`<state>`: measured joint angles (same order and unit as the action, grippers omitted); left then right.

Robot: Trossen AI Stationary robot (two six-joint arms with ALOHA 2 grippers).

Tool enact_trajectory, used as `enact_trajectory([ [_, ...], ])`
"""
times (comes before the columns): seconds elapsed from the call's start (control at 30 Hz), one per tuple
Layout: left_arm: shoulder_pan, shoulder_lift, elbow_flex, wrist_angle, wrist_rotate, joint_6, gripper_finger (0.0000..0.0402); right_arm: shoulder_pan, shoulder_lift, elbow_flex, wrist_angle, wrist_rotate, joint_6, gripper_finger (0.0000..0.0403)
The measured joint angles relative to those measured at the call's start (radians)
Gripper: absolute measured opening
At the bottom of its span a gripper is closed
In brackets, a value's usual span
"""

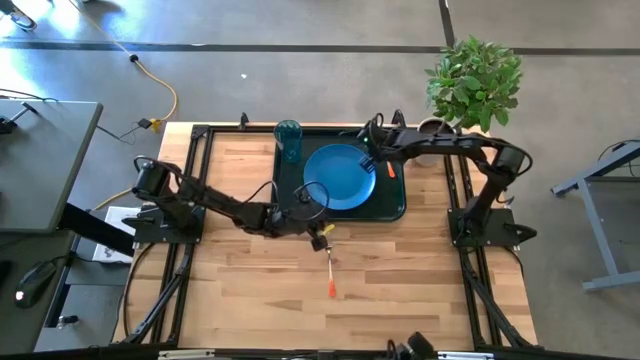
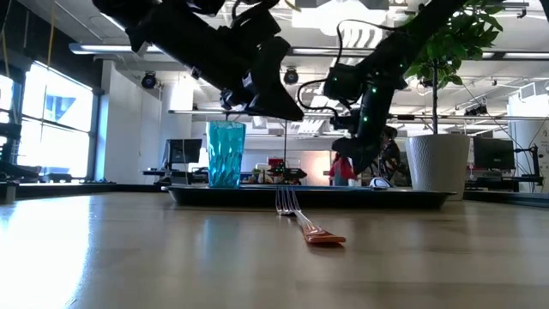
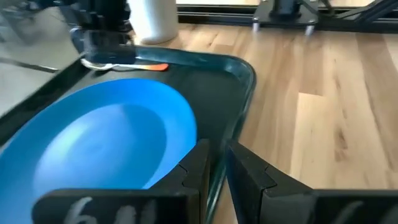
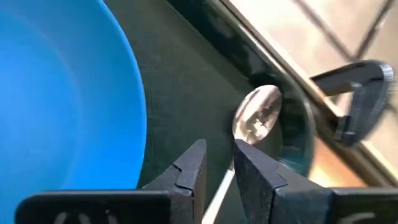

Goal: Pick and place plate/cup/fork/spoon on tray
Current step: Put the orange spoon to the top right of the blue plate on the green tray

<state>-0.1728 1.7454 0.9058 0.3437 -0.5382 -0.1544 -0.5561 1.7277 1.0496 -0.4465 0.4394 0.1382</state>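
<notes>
The dark-green tray (image 1: 395,205) lies at the table's far middle. The blue plate (image 1: 340,178) lies flat on its floor. The teal cup (image 1: 288,140) stands upright in its far-left corner. The spoon (image 1: 385,170) lies on the tray to the right of the plate, orange handle toward the front. My right gripper (image 1: 368,158) is down over the spoon's metal end, partly open. The fork (image 1: 328,268) lies flat on the bare table in front of the tray, tines toward the tray. My left gripper (image 1: 318,205) hovers shut and empty over the tray's near rim, beside the plate (image 3: 106,143). My right gripper has nothing between its two fingers. The fingers come from above, slanting down, and are still above the spoon. The spoon lies low and level on the tray floor, beside the plate's rim.
A potted plant (image 1: 475,80) in a white pot (image 2: 437,167) stands just off the tray's far-right corner, close to my right arm. Bare wooden table lies in front of the tray on both sides of the fork. Black frame rails run along the table's left and right edges.
</notes>
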Motion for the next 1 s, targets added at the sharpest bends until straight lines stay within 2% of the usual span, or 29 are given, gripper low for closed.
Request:
enact_trajectory([
  [0.23,0.023,0.000,0.000,-0.010,0.015,0.036,0.0042,-0.093,0.006,-0.001,0.022,-0.128,-0.003,0.0101],
  [0.47,0.024,0.000,0.000,-0.025,0.016,0.035,0.0042,-0.157,0.009,-0.001,-0.007,-0.113,0.019,0.0101],
  [0.57,0.024,0.000,0.000,-0.025,0.014,0.035,0.0042,-0.174,0.021,-0.001,-0.001,-0.148,0.019,0.0094],
  [1.0,0.022,0.000,0.000,-0.025,0.013,0.035,0.0042,-0.170,0.095,0.001,-0.008,-0.160,-0.004,0.0083],
])
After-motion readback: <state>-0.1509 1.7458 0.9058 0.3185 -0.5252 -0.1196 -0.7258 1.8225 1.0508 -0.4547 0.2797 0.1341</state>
